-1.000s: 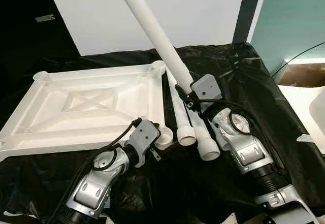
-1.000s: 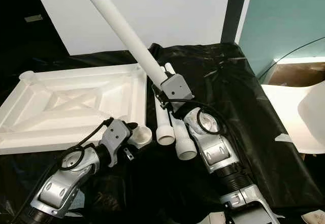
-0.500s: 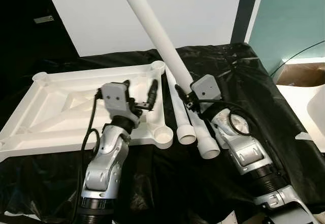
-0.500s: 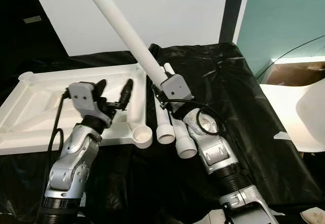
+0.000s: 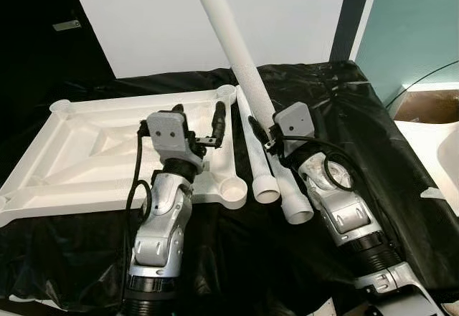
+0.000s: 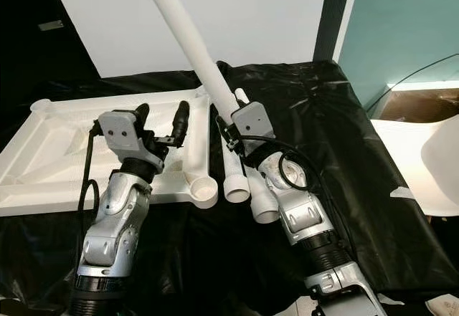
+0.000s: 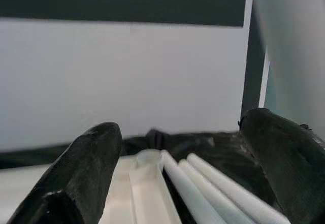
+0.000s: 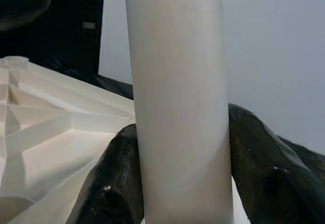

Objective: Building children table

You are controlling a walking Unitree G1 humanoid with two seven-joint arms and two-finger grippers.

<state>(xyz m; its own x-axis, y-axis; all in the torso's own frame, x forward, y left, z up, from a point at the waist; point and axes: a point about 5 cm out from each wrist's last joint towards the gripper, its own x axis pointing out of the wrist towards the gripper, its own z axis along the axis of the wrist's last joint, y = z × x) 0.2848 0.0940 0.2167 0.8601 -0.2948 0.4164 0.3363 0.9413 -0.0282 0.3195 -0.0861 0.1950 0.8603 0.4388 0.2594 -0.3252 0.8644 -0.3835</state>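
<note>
table top (image 5: 79, 151) upside down; r pincer (image 5: 259, 131) grips leg (image 5: 233, 40); l pincer (image 5: 199, 119) spread.

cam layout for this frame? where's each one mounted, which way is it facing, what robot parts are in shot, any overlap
Left eye, right eye: head stereo pair, looking forward and down at the upturned white tabletop on black sheeting; both silver arms show, left gripper raised and open, right gripper clamping a leg tube.
Left wrist: looks along its two spread fingers at the tabletop corner and loose tubes.
Right wrist: looks along its fingers at the held tube.
Shared: tabletop and white wall in all views.
</note>
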